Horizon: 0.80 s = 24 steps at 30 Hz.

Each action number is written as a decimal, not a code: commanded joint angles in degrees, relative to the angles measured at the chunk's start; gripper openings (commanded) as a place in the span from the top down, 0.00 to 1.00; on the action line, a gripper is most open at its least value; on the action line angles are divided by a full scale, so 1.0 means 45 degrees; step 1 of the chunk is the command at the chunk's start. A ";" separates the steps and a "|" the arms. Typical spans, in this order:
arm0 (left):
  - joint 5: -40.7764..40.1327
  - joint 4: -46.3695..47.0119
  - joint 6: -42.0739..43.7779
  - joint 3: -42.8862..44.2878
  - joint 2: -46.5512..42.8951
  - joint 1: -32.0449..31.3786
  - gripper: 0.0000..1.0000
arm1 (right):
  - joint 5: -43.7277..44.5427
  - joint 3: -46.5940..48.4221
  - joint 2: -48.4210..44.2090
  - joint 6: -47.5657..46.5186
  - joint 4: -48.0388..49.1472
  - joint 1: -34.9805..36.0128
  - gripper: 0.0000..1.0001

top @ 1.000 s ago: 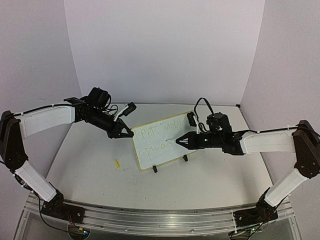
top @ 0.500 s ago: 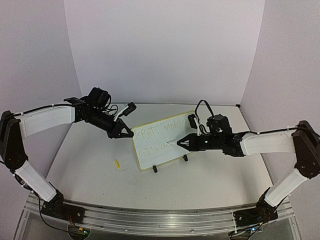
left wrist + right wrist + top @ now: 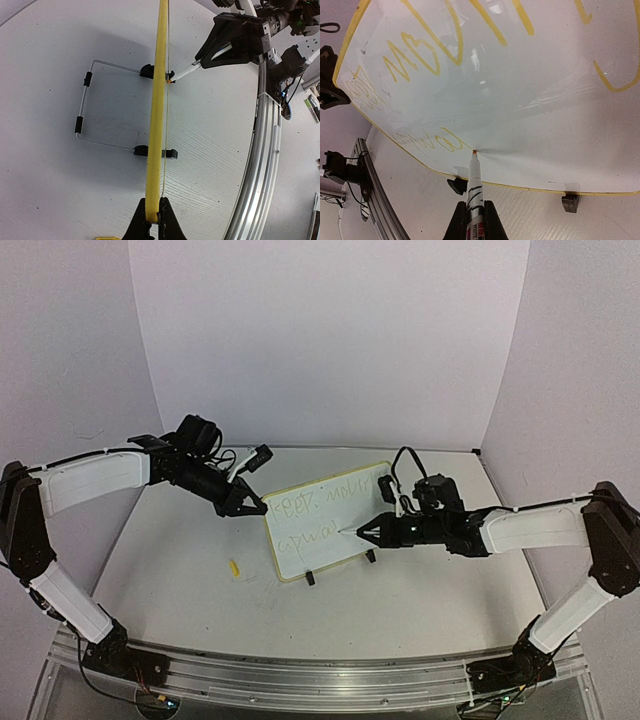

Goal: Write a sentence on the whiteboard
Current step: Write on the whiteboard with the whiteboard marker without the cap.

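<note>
The right gripper (image 3: 474, 212) is clamped on a white marker (image 3: 473, 182). The marker's tip touches the whiteboard (image 3: 335, 545) at the end of the lower line of the sentence (image 3: 300, 505). The left gripper (image 3: 152, 216) pinches the board's yellow left edge. The board stands propped on the table (image 3: 170, 560). A small yellow piece (image 3: 233, 567), possibly a cap, lies near it.

- The middle of the table (image 3: 430, 590) is blocked by the propped whiteboard (image 3: 310, 552), flanked by the left gripper (image 3: 260, 510) and the right gripper (image 3: 362, 530) with its marker (image 3: 474, 185).
- Bare table is left in front, broken only by 1 small yellow piece (image 3: 233, 567).
</note>
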 commanded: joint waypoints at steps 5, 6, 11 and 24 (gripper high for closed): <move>-0.0967 -0.0756 0.0629 0.0035 0.0243 -0.0231 1.00 | 0.0153 0.0503 -0.0087 0.0374 0.1051 -0.0065 1.00; -0.0955 -0.0761 0.0619 0.0035 0.0243 -0.0234 1.00 | 0.0133 0.0526 -0.0104 0.0403 0.1094 -0.0060 1.00; -0.0965 -0.0772 0.0613 0.0038 0.0252 -0.0235 1.00 | 0.0167 0.0482 -0.0228 0.0506 0.1179 -0.0059 1.00; -0.0951 -0.0764 0.0613 0.0054 0.0243 -0.0238 1.00 | 0.0772 0.0019 -0.0837 0.0588 0.1259 -0.0059 1.00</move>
